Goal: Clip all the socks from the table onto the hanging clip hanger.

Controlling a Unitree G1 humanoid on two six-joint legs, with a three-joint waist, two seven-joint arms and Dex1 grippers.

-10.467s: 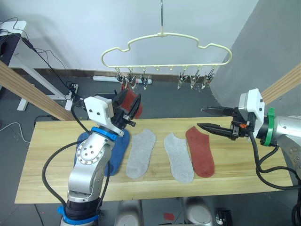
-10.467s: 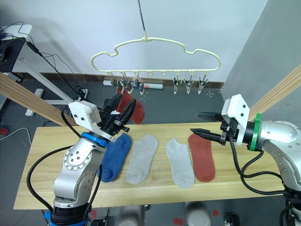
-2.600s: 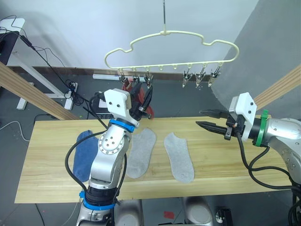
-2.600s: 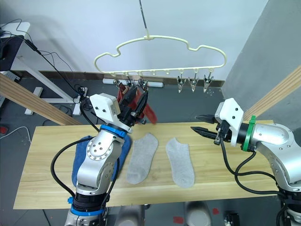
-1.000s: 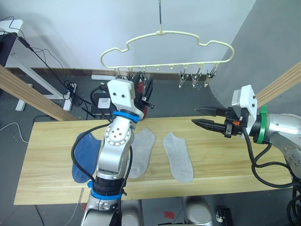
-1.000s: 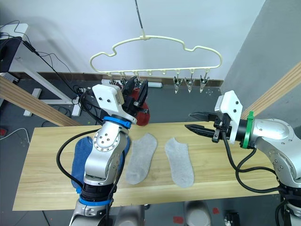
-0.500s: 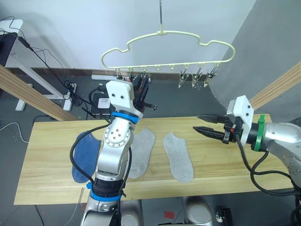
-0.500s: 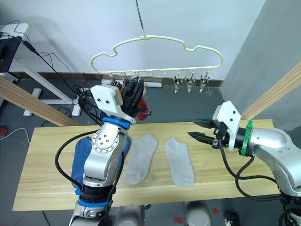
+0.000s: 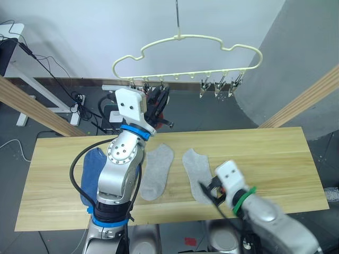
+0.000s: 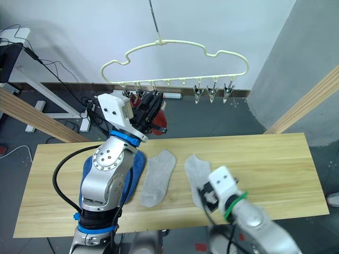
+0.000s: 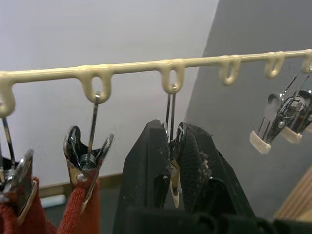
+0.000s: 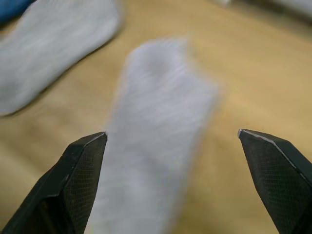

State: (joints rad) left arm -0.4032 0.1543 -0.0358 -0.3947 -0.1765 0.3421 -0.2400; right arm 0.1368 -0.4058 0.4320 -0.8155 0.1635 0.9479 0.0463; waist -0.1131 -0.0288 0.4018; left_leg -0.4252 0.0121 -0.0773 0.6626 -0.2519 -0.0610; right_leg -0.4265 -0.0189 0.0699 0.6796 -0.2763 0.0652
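My right gripper (image 12: 170,180) has dropped from mid-air at the right to the lower centre, jaws wide over a light grey knit ankle sock (image 9: 197,168) on the light wooden plank table (image 9: 275,159): that sock seems next. My left gripper (image 11: 171,161), upper centre, is pinched shut on the third metal clip (image 11: 171,141) of the pale yellow wire clip hanger (image 9: 185,39), beside two rust red socks (image 11: 80,214)

left tool (image 11: 170,161) raised, apparently pinched together; right tool (image 12: 173,146) low, spread wide.
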